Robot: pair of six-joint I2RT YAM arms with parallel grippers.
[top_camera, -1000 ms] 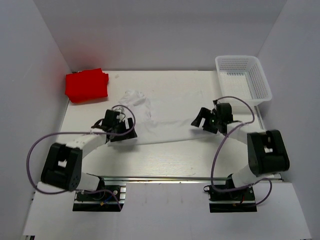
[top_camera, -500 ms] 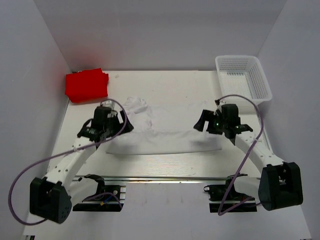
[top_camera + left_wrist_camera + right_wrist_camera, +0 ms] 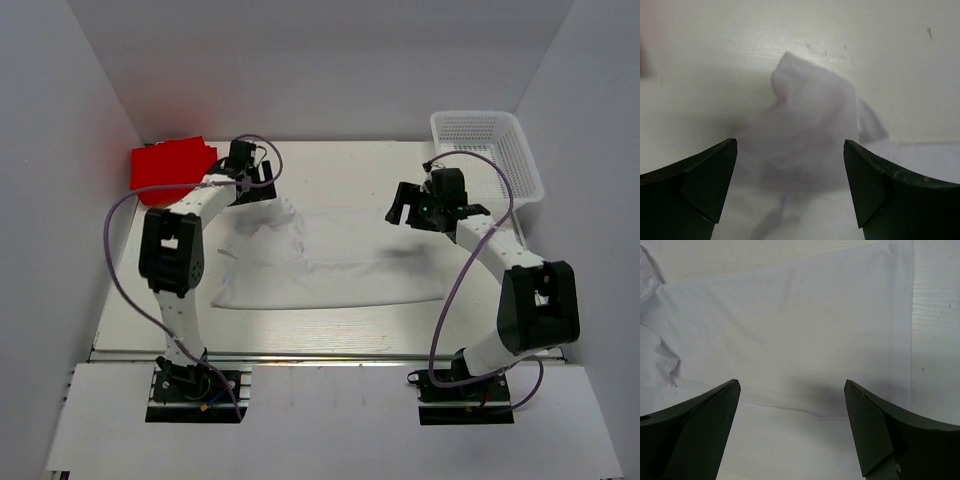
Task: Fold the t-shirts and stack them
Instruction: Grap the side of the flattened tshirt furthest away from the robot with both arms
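White t-shirt (image 3: 340, 272) lies flat; left gripper (image 3: 790, 170) and right gripper (image 3: 792, 410) just swung to its far edge, both wide open, probably for the next fold.

A rectangular white plastic mesh basket (image 3: 524, 165) stood at the far right corner of the white wood-grain table (image 3: 350, 170), close to the right wall. Plain pale grey walls (image 3: 330, 70) enclosed the table on three sides. A metal rail (image 3: 330, 355) ran along its near edge.
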